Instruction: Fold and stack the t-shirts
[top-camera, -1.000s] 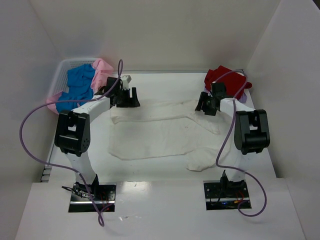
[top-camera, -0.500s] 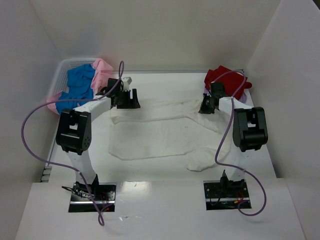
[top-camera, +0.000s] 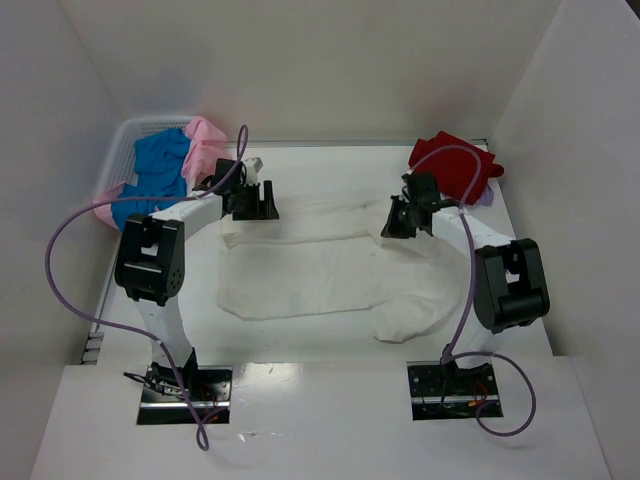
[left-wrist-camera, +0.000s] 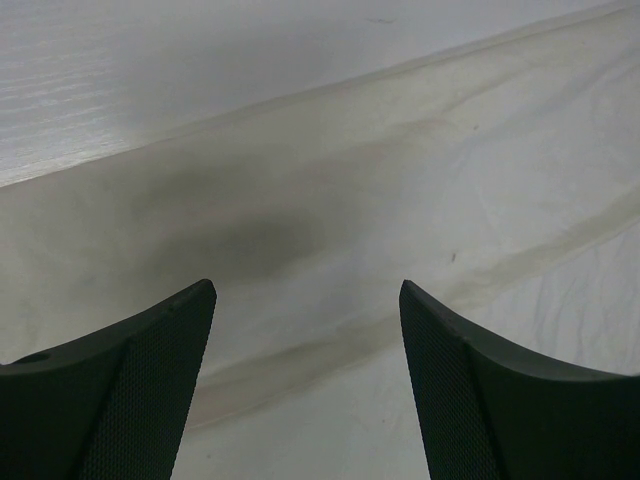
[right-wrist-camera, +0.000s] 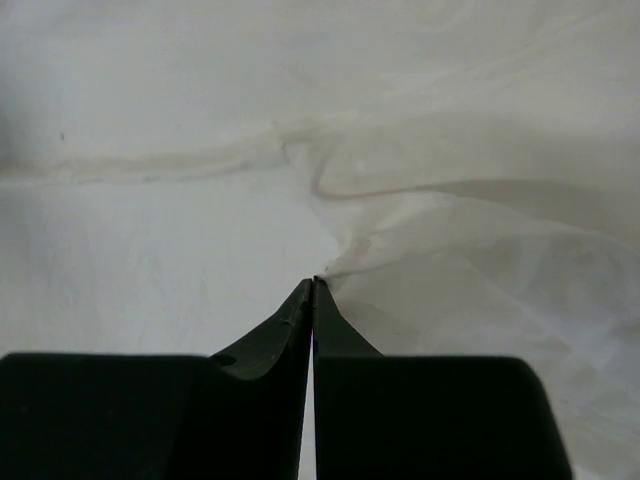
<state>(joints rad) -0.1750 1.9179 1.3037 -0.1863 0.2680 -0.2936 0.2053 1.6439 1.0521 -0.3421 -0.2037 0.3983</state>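
A cream-white t-shirt (top-camera: 310, 270) lies spread across the middle of the table. My left gripper (top-camera: 250, 207) hovers open over its far left edge; in the left wrist view both fingers (left-wrist-camera: 150, 380) stand wide apart above the cloth (left-wrist-camera: 350, 200) and hold nothing. My right gripper (top-camera: 396, 228) is at the shirt's far right part. In the right wrist view its tips (right-wrist-camera: 314, 282) are shut together, pinching a puckered fold of the cream cloth (right-wrist-camera: 450, 230). A red t-shirt (top-camera: 455, 165) sits bunched at the far right corner.
A white mesh basket (top-camera: 125, 140) at the far left holds a blue shirt (top-camera: 155, 172) and a pink shirt (top-camera: 205, 142). A sliver of lavender cloth (top-camera: 487, 198) shows beside the red one. White walls enclose the table on three sides.
My right gripper has shut on the cream shirt's cloth and shifted left and slightly nearer, gathering the fabric. The left gripper has stayed open in place.
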